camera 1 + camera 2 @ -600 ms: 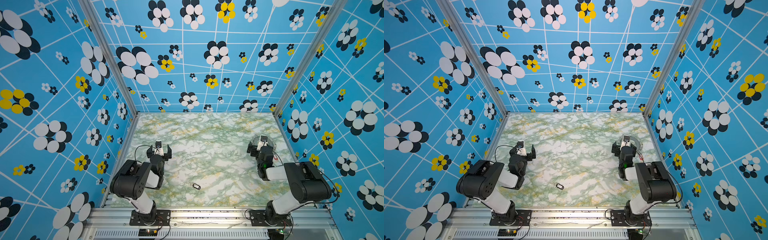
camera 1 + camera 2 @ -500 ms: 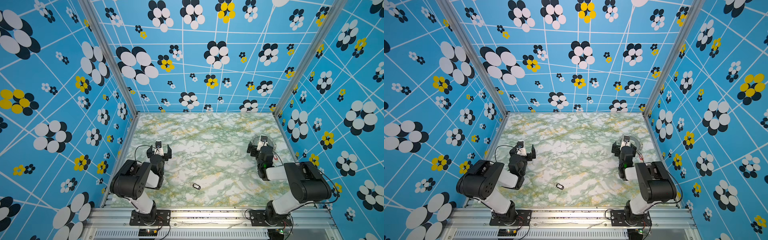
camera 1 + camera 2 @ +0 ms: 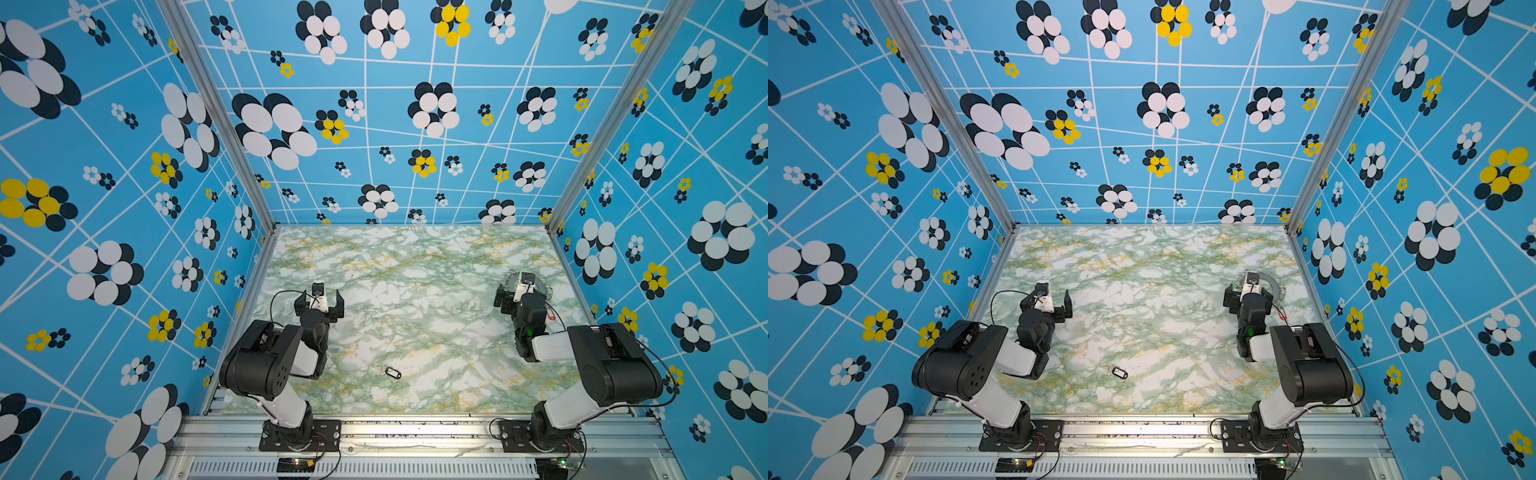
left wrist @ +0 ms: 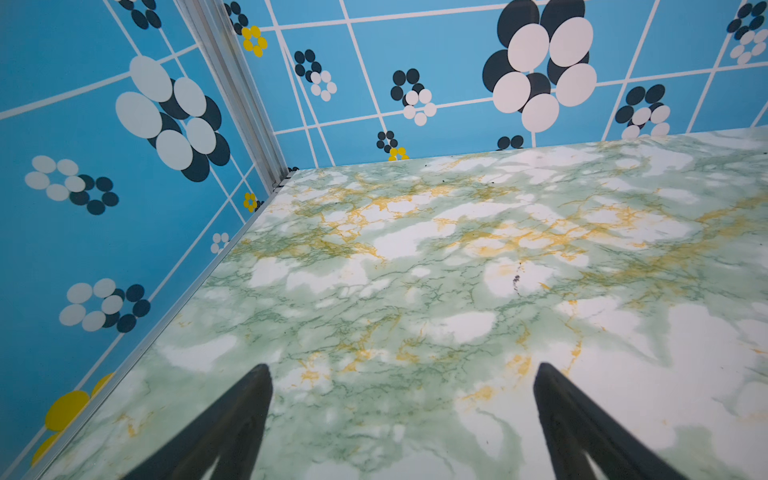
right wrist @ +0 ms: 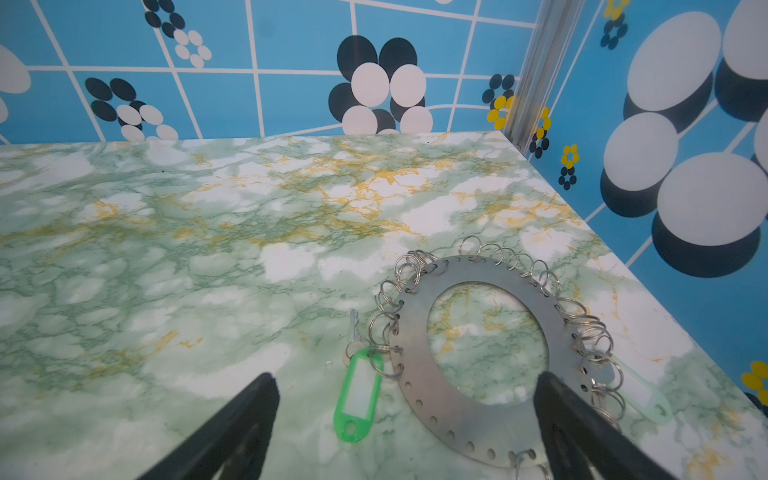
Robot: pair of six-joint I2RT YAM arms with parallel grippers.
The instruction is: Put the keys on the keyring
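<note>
Lying against the keyring [image 5: 465,428], green-tagged key [image 5: 359,395], clear only in right wrist view.

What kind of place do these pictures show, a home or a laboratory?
Probably a robot test cell, not a home: two black-and-white robot arms are bolted to a silver aluminium rail, and blue flower-printed panels enclose a green marble-patterned tabletop.

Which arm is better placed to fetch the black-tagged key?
Probably left: the left hand, open, is nearer the black-tagged key, while the right hand is over the keyring.
</note>
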